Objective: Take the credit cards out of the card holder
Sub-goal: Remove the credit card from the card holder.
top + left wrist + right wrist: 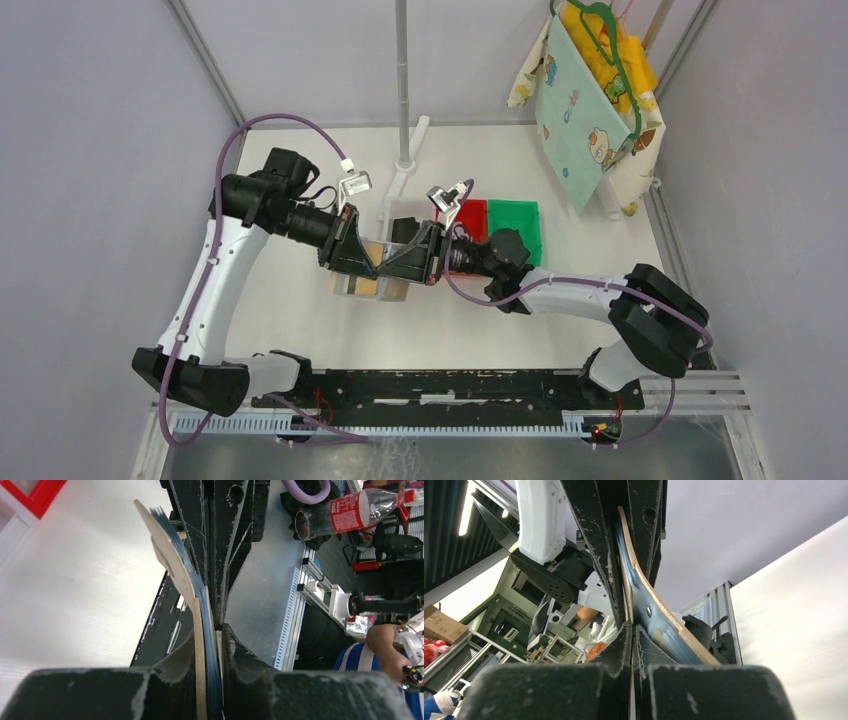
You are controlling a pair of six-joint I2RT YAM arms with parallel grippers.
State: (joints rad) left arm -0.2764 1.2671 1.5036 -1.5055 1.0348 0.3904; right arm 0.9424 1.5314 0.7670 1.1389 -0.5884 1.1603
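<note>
Above the middle of the surface (300,330), the left pincer (209,635) is clamped on the holder (170,550). The holder stands edge-on between its fingers, tan face on one side and pale blue lining on the other. Facing it, the right pincer (631,627) has its fingers pressed fully together against the holder's open end. A thin tan edge runs into the seam between them, but whether that is a card or a lip of the holder cannot be told. The holder's free flap bows away beside the right fingers. No cards show as separate things in any view, so they are probably inside the pocket.

From above, the holder sits between the two pincers, just on the near side of a clear bin (400,212). A red bin (473,213) and a green bin (515,228) lie further right. The holder is lifted, not resting.

The step in hand looks like the pinch for drawing out a card. Next, the right pincer would need to pull straight back along the pocket while the left keeps its clamp. If only the flap comes with it, the right pincer should release and aim again, deeper into the pocket.
</note>
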